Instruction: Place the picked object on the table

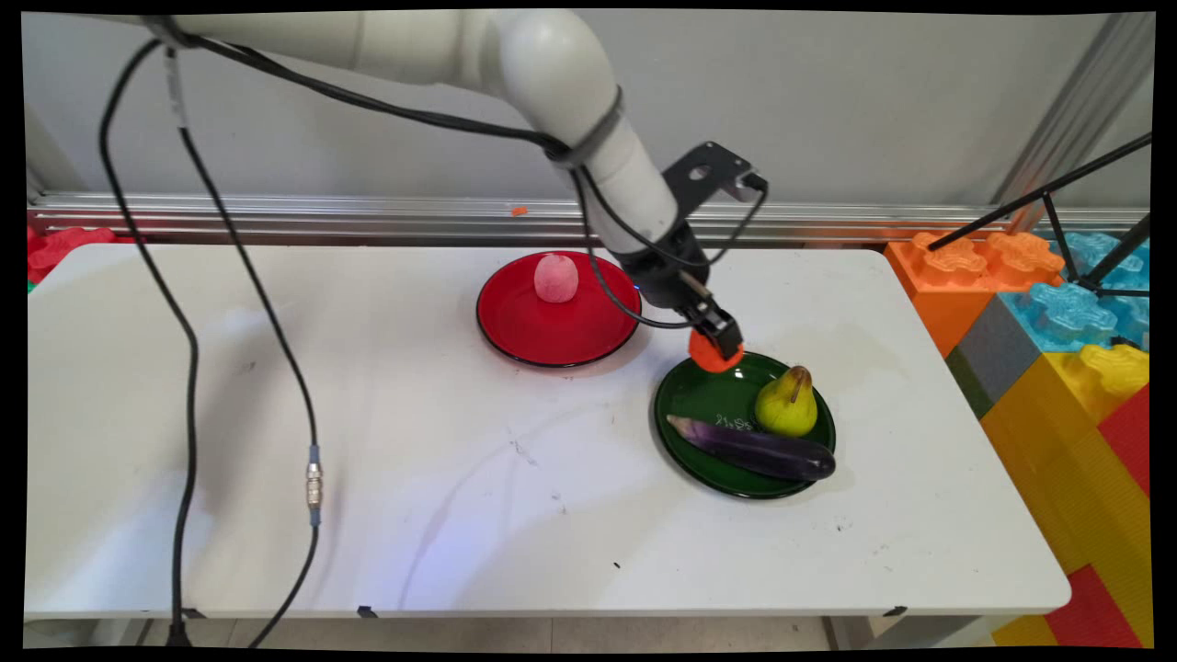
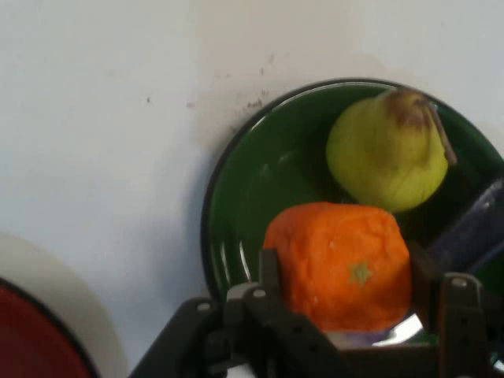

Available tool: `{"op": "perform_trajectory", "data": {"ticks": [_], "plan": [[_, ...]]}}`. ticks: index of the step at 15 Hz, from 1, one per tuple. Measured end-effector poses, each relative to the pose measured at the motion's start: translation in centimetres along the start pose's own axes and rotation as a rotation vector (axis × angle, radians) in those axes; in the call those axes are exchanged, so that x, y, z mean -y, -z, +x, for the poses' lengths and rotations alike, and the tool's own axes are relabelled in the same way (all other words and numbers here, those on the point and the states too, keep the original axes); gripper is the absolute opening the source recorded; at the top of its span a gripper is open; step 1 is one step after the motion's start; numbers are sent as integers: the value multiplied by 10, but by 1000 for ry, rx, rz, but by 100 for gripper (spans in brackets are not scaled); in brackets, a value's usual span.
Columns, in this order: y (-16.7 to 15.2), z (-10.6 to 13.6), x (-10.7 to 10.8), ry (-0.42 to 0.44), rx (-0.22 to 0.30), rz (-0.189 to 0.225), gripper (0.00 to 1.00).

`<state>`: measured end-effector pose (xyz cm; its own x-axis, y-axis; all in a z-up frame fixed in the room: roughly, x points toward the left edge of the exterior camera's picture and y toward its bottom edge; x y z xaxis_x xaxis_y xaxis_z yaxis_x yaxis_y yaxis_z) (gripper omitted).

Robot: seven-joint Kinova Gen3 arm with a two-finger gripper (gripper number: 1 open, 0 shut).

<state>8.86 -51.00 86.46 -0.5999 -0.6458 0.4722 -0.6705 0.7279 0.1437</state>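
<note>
Closest to me, near the table's (image 1: 460,515) front edge, black cables (image 1: 313,478) droop down from the arm and trail off past the edge, one with a small metal connector on it. Further in, toward the right, sits a green plate (image 1: 685,391) holding a long dark purple eggplant (image 1: 754,449) that lies across its near side and a yellow-green pear (image 1: 787,405) standing upright just behind it. The pear and eggplant are close together; I cannot tell whether they touch.

The black gripper (image 1: 717,348) reaches down at an angle over the far left rim of that green plate, its two fingers closed on an orange (image 1: 708,357). From the hand view, the orange (image 2: 340,264) is squeezed between the fingers (image 2: 269,272), with the pear (image 2: 386,150) just beyond it and the green plate (image 2: 244,205) underneath. The orange hangs above the plate, not resting on it.

Behind and to the left is a red plate (image 1: 552,331) with a pale pink fruit (image 1: 555,278) sitting near its back. The two plates are near each other but apart. Off the table's right end stand big coloured building blocks (image 1: 1057,322).
</note>
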Motion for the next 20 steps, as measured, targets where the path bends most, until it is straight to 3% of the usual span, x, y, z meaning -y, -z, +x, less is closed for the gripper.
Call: {"op": "perform_trajectory", "data": {"ticks": [9, 13, 20], "plan": [[38, -64, 24, -167, 91, -42, 0], [35, -94, 35, -261, 116, -62, 0], [16, -124, 51, -394, 117, -63, 0]]}}
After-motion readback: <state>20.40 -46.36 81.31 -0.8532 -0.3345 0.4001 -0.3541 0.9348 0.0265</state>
